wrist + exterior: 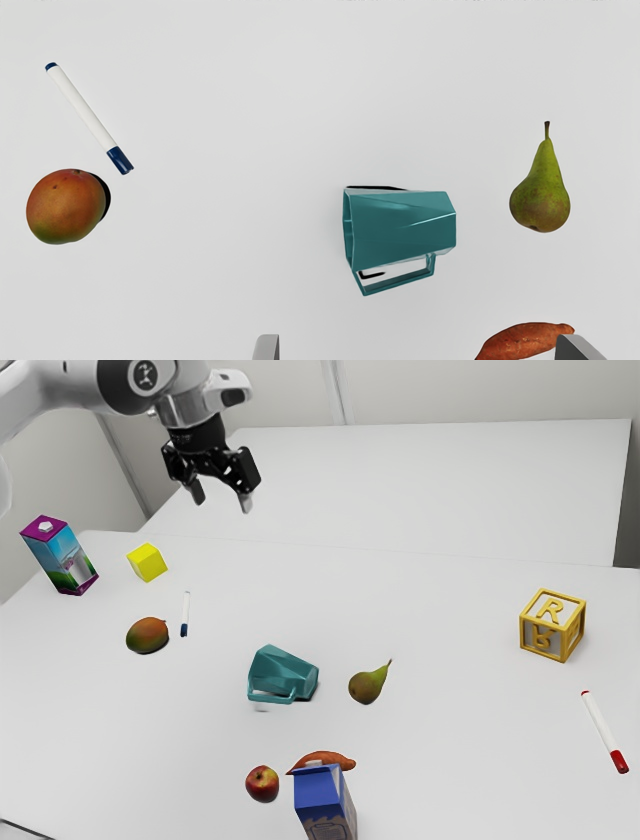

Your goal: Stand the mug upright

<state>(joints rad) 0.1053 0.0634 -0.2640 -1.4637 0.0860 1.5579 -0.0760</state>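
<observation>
The pincer (222,500) hangs above the surface (430,620), its two fingers wide apart, with nothing between them and nothing touched. The teal mug (292,672) lies on its side, well in from the surface's edges, its open mouth facing the side where the mango (147,635) lies and its base toward the pear (367,685). Its handle (400,285) points out sideways. The purple-topped carton (75,568) stands near the surface's far corner at the exterior view's left.

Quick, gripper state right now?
Gripper: open and empty, fingers well apart, up in the air away from the mug, which lies on its side on the table.
</observation>
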